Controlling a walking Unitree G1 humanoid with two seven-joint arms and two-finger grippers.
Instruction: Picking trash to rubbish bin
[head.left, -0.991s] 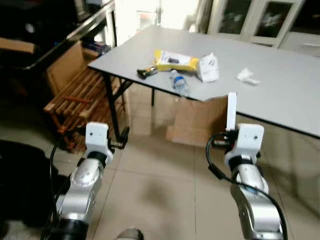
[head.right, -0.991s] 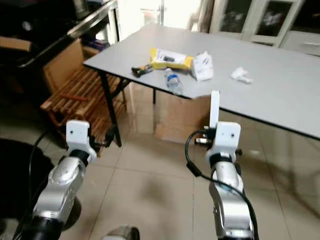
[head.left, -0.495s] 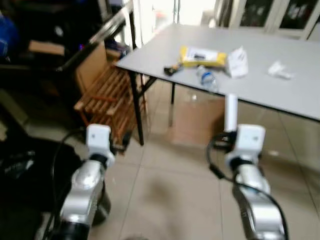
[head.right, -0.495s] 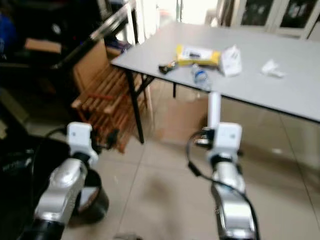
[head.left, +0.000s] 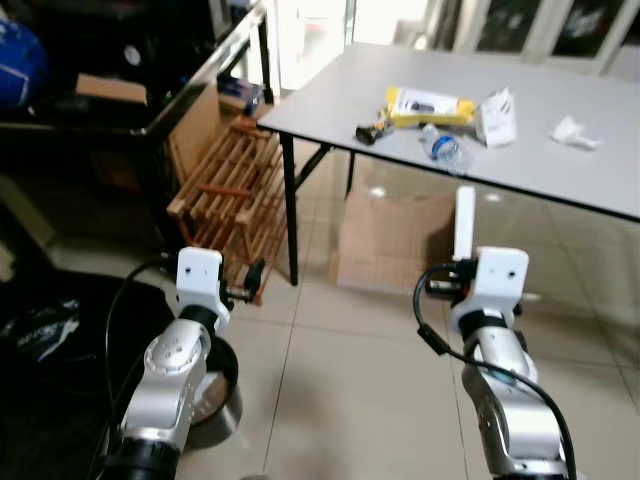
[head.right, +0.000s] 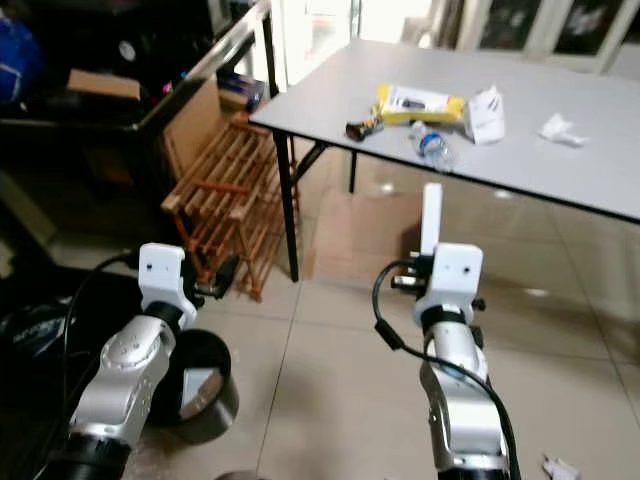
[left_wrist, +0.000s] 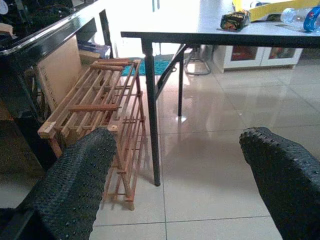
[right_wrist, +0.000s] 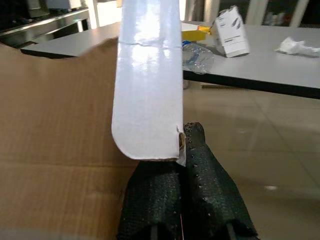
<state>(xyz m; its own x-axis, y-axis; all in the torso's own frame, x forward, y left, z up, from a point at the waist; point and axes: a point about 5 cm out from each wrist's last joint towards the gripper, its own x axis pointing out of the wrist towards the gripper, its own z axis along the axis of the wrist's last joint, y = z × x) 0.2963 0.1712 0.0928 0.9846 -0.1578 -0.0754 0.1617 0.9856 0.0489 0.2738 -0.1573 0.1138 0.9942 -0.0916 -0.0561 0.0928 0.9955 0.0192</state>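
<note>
Comparing with a second ago, the camera has turned left and drawn back: the grey table (head.left: 560, 160) now sits higher and further right in the head views, and a round dark metal bin (head.right: 200, 390) has come into sight on the floor just beside the left arm. Both arms stay raised in front of the body.

The right gripper (right_wrist: 184, 145) has its rough, dotted black fingers pressed together on the bottom edge of a flat white strip of card (right_wrist: 147, 85), smooth and glossy with rounded corners, standing upright. The left gripper (left_wrist: 175, 165) is spread wide, its two knobbly pads (left_wrist: 75, 180) well apart and holding nothing.

On the table lie a yellow packet (head.left: 430, 104), a clear plastic bottle (head.left: 441, 148) on its side, a small dark wrapper (head.left: 372, 131), a white carton (head.left: 497, 115) and a crumpled white tissue (head.left: 575, 131). A brown cardboard sheet (head.left: 390, 240) is held up with the white strip by the right gripper, in front of the table. A slatted wooden rack (head.left: 230, 190) stands against the table's black leg (left_wrist: 152, 115). The floor is pale glossy tile (head.left: 340, 400), and a scrap of white paper (head.right: 560, 466) lies near the right arm.
</note>
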